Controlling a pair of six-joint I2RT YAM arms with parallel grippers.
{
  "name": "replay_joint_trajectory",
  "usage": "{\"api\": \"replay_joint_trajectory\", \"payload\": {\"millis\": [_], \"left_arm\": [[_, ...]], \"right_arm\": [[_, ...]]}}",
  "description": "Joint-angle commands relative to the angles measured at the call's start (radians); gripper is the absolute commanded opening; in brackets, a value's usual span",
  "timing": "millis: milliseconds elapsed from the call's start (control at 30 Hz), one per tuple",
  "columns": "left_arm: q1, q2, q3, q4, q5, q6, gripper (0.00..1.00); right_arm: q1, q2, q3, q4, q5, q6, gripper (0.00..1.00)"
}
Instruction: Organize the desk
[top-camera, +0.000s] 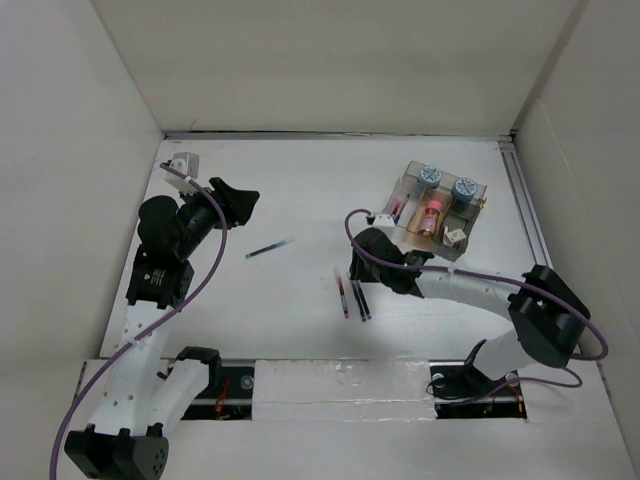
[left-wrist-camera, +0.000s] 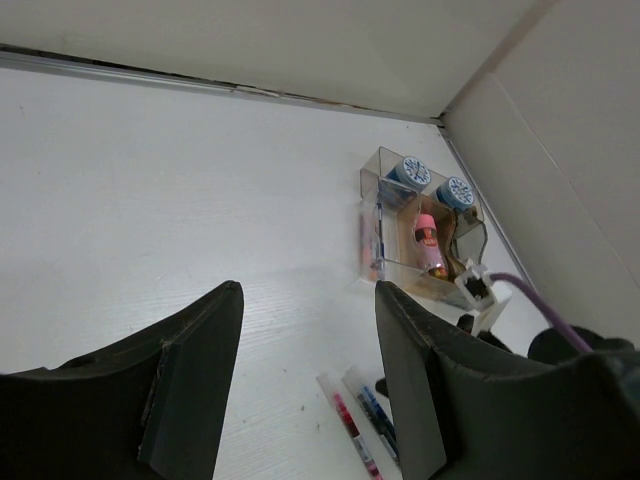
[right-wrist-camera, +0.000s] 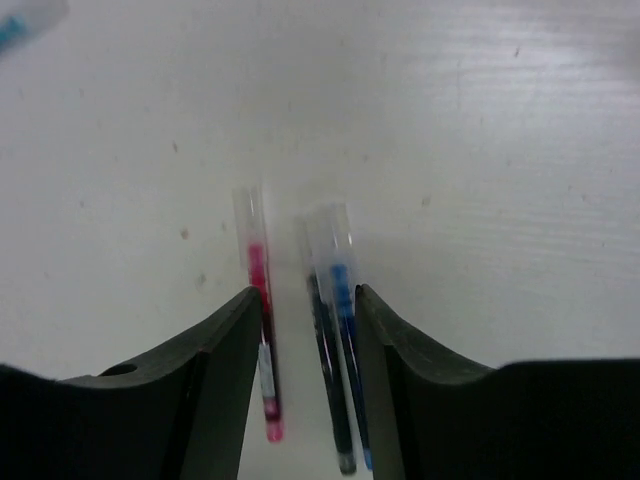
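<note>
The white desk (top-camera: 300, 190) carries three pens side by side near its middle: a red pen (top-camera: 342, 293) (right-wrist-camera: 258, 330), a black pen (right-wrist-camera: 325, 370) and a blue pen (top-camera: 362, 300) (right-wrist-camera: 343, 330). My right gripper (top-camera: 360, 270) (right-wrist-camera: 308, 320) hangs open just over them. The black and blue pens lie between its fingers, and the red one runs along the left finger's edge. A teal pen (top-camera: 269, 247) lies apart to the left. My left gripper (top-camera: 238, 200) (left-wrist-camera: 308, 310) is open and empty, raised over the desk's left side.
A small clear compartmented tray (top-camera: 470, 225) (left-wrist-camera: 375, 190) stands at the back right, holding two blue-capped jars (top-camera: 430, 176), a pink-capped bottle (top-camera: 433, 212) and small items. White panels wall the desk. A metal rail (top-camera: 525, 200) runs along the right edge.
</note>
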Motion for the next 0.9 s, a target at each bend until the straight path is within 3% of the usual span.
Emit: {"api": "replay_joint_trajectory", "payload": {"millis": [0,100,367,733,867], "left_arm": [[0.004,0.001,-0.002,0.048,0.018,0.0,0.51],[0.004,-0.004,-0.002,0.052,0.019,-0.002,0.51],[0.004,0.001,-0.004,0.054,0.027,-0.005,0.52],[0.004,-0.01,-0.004,0.052,0.027,-0.005,0.52],[0.004,-0.014,-0.004,0.052,0.025,-0.003,0.51]], "right_arm": [[0.059,-0.055,-0.052,-0.08,0.005,-0.004,0.49],[0.102,-0.066,-0.097,-0.095,-0.003,0.026,0.47],[0.131,-0.049,-0.141,-0.101,0.005,0.104,0.29],[0.15,0.077,-0.077,-0.124,0.019,0.098,0.29],[0.15,0.114,-0.052,-0.137,0.082,0.121,0.03]]}}
